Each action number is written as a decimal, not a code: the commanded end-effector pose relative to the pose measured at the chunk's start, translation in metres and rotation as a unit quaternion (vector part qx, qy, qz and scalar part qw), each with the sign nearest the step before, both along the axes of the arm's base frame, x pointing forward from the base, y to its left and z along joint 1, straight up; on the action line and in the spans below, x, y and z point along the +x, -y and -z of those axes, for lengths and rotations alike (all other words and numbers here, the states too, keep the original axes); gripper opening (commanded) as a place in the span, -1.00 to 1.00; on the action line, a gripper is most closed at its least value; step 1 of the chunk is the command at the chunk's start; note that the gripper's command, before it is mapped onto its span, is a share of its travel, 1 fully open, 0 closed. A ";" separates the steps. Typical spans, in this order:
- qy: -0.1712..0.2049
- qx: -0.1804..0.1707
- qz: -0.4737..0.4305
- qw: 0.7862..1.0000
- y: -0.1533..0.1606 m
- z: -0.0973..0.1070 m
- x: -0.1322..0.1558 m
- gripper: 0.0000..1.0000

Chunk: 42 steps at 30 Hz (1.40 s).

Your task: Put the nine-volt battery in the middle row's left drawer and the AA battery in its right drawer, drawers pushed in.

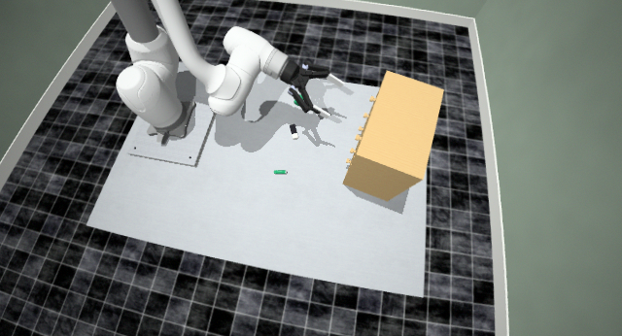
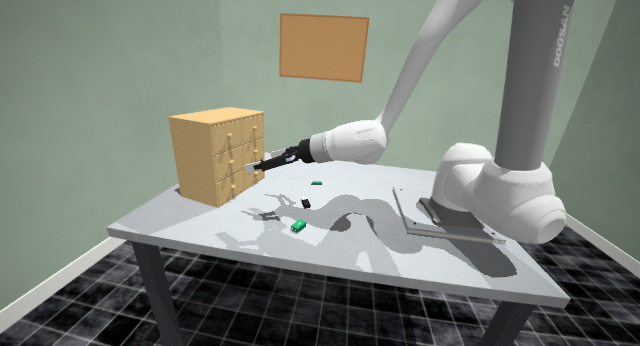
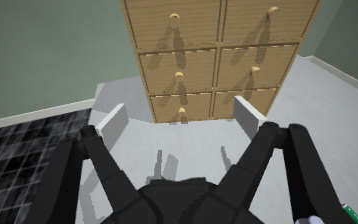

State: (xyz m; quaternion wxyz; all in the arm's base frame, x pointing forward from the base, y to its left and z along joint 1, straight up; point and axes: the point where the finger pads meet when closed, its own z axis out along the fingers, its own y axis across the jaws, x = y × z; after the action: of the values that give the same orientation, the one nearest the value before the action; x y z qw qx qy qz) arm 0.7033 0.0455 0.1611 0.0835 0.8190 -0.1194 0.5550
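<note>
We see the grey table (image 1: 243, 205) (image 2: 190, 221) (image 3: 305, 120) spread beneath the fingers. Beyond the fingertips stands the wooden chest (image 1: 403, 127) (image 2: 195, 161) (image 3: 200, 67), upright, its knobbed drawer fronts facing them and all six drawers looking pushed in. Our gripper (image 1: 341, 102) (image 2: 259, 162) (image 3: 179, 109) hangs above the table, its fingers spread wide with nothing between them, the tips near the chest's front. The nine-volt battery (image 2: 298, 226) lies on the table, lower than the fingers and behind their tips, partly covered by one finger in the top view. A small black-and-white object (image 1: 293, 131) (image 2: 305, 202) lies behind the tips and off to their right. Farther right of the fingers, we find the green AA battery (image 1: 280, 172) (image 2: 316, 183) (image 3: 354, 215) lying on its side.
</note>
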 end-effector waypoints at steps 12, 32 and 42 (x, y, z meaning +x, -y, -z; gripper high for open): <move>0.013 -0.003 -0.001 1.000 0.001 0.002 0.002 1.00; 0.013 -0.003 -0.001 1.000 0.001 0.002 0.002 -0.60; 0.013 -0.003 -0.001 1.000 0.002 0.004 0.007 -0.60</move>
State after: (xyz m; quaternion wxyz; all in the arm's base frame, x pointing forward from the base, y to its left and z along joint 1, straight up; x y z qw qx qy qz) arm 0.7081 0.0439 0.1579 0.0844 0.8116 -0.1182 0.5659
